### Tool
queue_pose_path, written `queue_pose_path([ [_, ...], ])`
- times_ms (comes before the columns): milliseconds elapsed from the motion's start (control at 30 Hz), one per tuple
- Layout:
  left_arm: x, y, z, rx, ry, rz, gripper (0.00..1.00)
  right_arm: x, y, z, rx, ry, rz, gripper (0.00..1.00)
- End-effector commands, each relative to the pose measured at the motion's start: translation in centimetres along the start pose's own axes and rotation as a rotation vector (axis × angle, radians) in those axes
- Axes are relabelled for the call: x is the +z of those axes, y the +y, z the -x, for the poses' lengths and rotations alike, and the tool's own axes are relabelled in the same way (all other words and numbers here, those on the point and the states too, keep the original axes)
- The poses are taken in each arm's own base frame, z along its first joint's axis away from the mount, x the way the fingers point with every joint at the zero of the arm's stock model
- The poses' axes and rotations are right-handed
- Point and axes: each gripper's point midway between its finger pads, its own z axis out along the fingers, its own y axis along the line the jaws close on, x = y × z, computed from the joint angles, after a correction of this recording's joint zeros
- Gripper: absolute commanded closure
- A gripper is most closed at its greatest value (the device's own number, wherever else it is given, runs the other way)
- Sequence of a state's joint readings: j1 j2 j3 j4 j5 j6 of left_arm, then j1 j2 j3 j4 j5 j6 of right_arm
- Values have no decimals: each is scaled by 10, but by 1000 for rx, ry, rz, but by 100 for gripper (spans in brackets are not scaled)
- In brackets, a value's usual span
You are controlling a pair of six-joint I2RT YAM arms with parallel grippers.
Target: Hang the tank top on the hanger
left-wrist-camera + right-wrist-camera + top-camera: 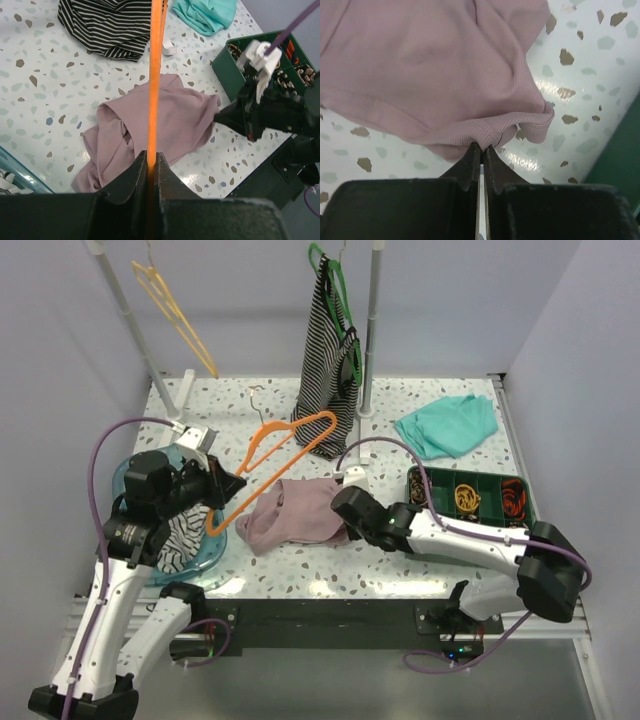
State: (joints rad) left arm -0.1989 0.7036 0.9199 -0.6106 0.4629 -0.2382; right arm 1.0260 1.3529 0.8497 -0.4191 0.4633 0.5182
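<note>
a speckled table was seen under everything. a striped top was hung at the back, and a teal cloth was spread at the right rear. the pink tank top was left crumpled on the table, near the front edge and about the middle. a dark green box was set just to its right. the orange hanger was held tilted above the table, at the tank top's left side, its thin bar pinched between the fingers of the left gripper. the right gripper was pressed together on the hem at the tank top's right edge.
</note>
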Motion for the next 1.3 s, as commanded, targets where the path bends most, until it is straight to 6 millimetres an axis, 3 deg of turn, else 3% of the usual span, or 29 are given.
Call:
queue_pose_path([
  [0,-13,-15,6,58,-21,-56,100,15,-17,34,36,-17,-39,100],
  [100,-17,-19,1,54,-13,-67,100,25,-27,59,74,-32,-33,100],
  [200,-22,-20,-7,49,4,-68,100,36,-30,66,66,-8,-44,100],
  [400,-26,-25,-22,40,32,-98,100,57,-45,70,126,40,-20,100],
  [600,-26,-42,-22,72,43,-182,100,67,-63,79,176,56,-17,100],
  [800,-10,-53,-38,128,163,-201,100,75,-77,88,219,62,-26,100],
  [1000,7,-54,-52,215,266,-132,100,77,-79,87,238,64,-23,100],
  [1267,10,-34,-37,239,227,4,100,70,-82,73,224,92,-27,100],
])
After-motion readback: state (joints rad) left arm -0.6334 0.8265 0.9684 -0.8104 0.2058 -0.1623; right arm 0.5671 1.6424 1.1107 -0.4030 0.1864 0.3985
